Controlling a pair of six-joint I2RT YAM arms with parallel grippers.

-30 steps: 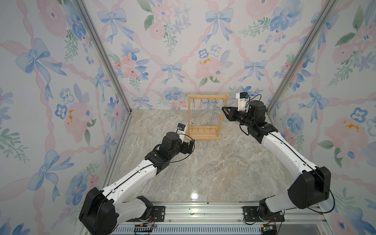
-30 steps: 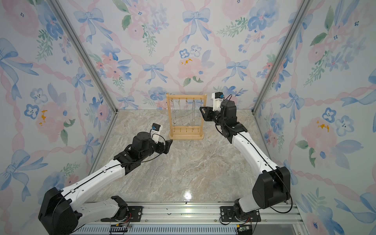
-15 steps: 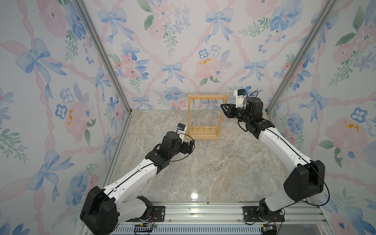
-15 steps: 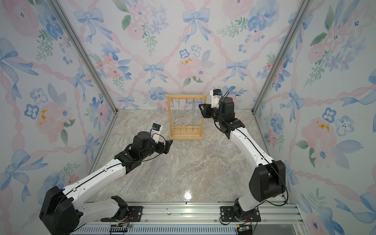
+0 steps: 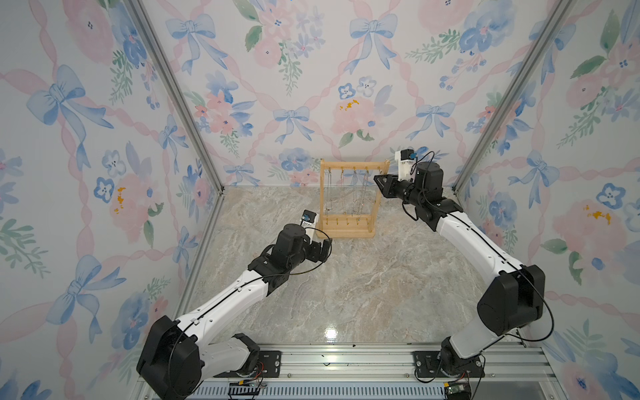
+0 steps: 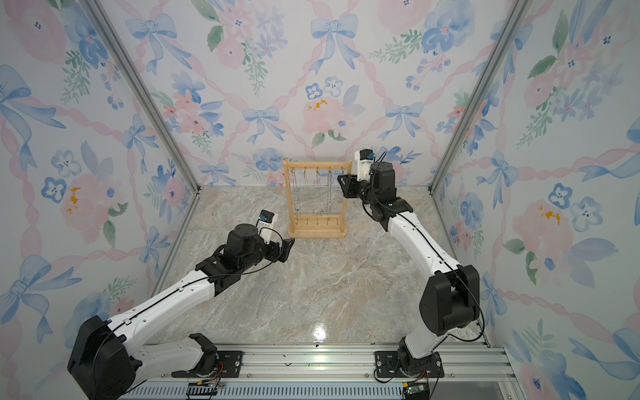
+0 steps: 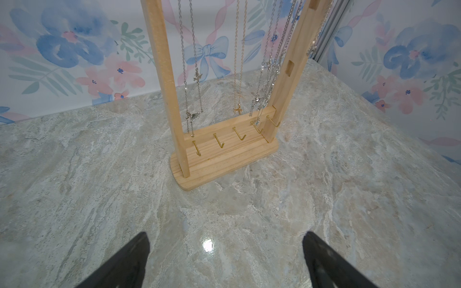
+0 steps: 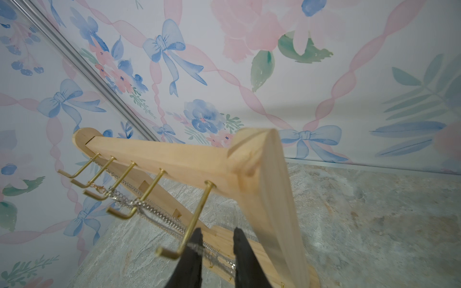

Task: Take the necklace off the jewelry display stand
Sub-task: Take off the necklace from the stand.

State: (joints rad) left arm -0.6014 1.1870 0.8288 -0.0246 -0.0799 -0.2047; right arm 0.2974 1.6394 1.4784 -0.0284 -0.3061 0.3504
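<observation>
The jewelry display stand (image 5: 347,231) (image 6: 317,231) (image 7: 164,74) (image 8: 174,157), a light wooden frame with gold hooks, stands near the back wall. Several chains hang from its top hooks. In the right wrist view a silver necklace (image 8: 214,251) hangs from the end hook (image 8: 199,214) beside the right post. My right gripper (image 5: 377,180) (image 6: 341,180) (image 8: 217,232) is at that top corner. Its jaws are narrow but apart, with the chain running between them. My left gripper (image 5: 327,246) (image 6: 289,244) (image 7: 225,234) hovers wide open and empty over the table, in front of the stand's left end.
The marble table (image 5: 363,294) is enclosed by floral walls, with metal corner posts (image 5: 180,93) at the back. Empty gold hooks (image 7: 219,143) line the stand's bottom bar. Other necklaces (image 7: 239,74) hang left of the end one.
My right gripper has moved in towards the stand's top right corner and its jaws have narrowed around the chain. The left arm has stayed still.
</observation>
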